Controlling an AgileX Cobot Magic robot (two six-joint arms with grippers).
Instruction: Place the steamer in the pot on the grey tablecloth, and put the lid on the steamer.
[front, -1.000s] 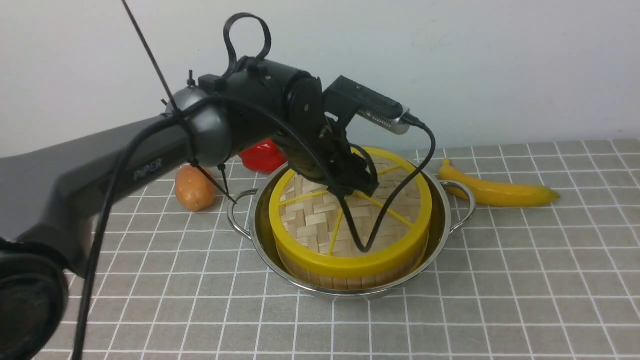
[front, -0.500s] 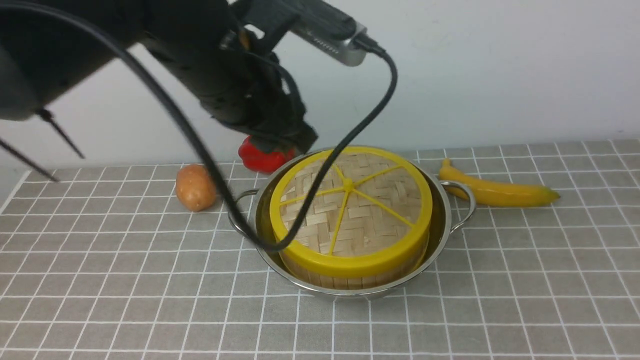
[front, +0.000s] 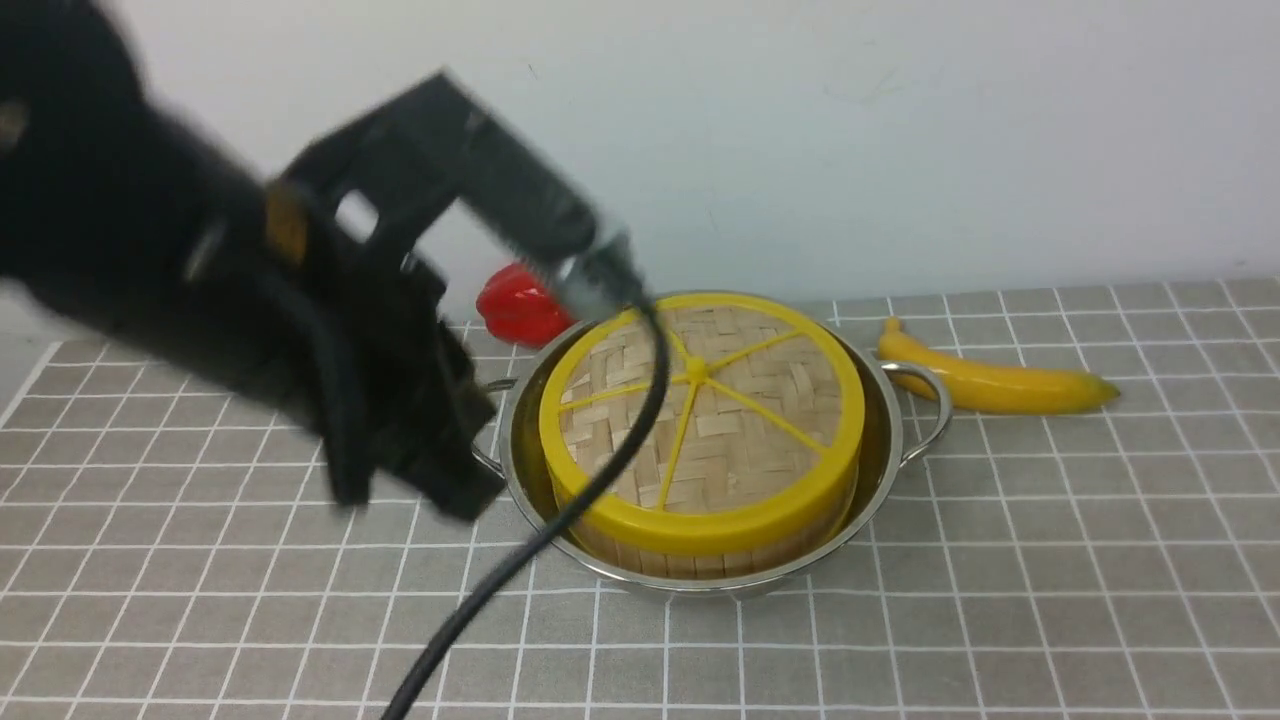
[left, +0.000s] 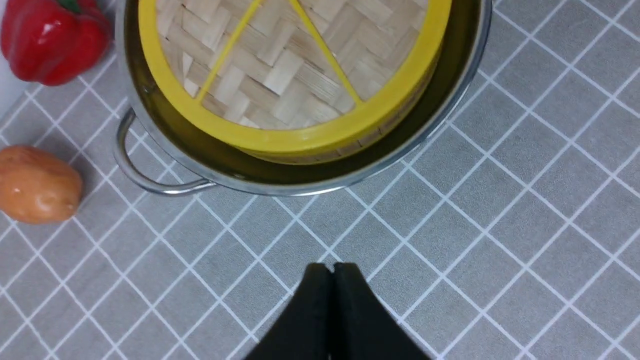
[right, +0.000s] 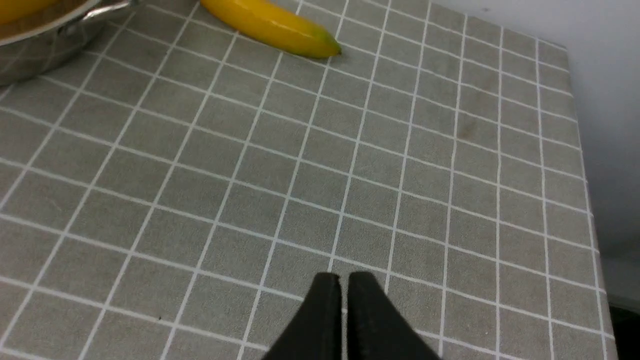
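Since a second ago the left arm has lifted off the lid and swung away to the robot's left; it now blurs over the cloth beside the pot, and its black cable droops across the lid's near-left rim. One lid, a flat disc of woven pale bamboo strips with a thick smooth yellow rim and thin yellow spokes meeting at a centre hub, sits level on the one steamer, whose upright bamboo slats show just under that rim. Steamer and lid stand inside the single pot, wide, shallow and of shiny steel, with two looped wire handles, one on each side. It rests on the grey tablecloth, a matte cloth ruled with thin white lines into small squares, which covers the surface.

Three foods lie around the pot, none touching it in the front view: one glossy red pepper behind it to the left, one smooth yellow banana with a greenish tip to the right, and one dull orange-brown potato seen from the left wrist.

In the left wrist view the left gripper has its black wedge-shaped jaws pressed together, empty, above bare cloth near the pot. The right gripper has its jaws nearly together with a thin slit between them, holding nothing, over open cloth well away from the banana
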